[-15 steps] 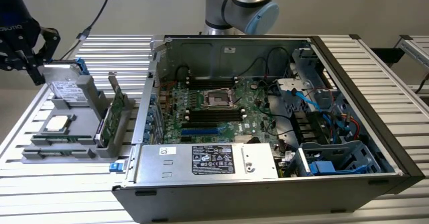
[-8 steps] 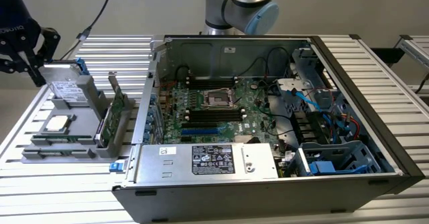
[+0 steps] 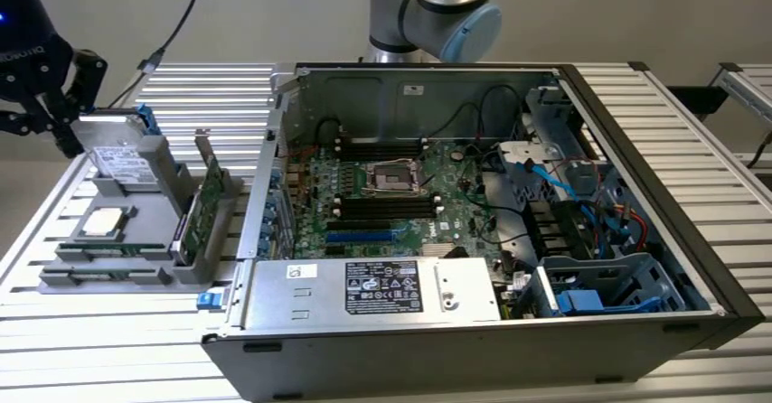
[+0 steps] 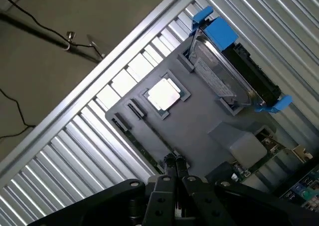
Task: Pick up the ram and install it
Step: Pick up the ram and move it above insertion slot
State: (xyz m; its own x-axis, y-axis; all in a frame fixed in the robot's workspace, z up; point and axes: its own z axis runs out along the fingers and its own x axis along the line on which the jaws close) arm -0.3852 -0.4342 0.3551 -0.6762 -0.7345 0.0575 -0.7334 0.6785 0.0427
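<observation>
Ram [image 3: 107,250] is seen lying on edge in the front slot of the grey tray [image 3: 108,278], on the exterior view's left, outside the case [image 3: 675,240]. It is not gripped.

CPU [image 3: 101,223] is seated in the tray just behind the ram. Drive [image 3: 121,164], with blue brackets, stands at the tray's far end. Card [image 3: 212,200] is held upright along the tray side nearest the case.

Gripper [image 4: 175,162] is poised above the tray. Its fingers are pressed together with nothing between them. In the wrist view the tips are seen over the tray edge that carries the ram; they are not touching it.

The case lies open on the slatted table [image 3: 108,349]. Motherboard [image 3: 458,204] is exposed, and black slots [image 3: 386,209] are seen beside the socket [image 3: 396,175].
</observation>
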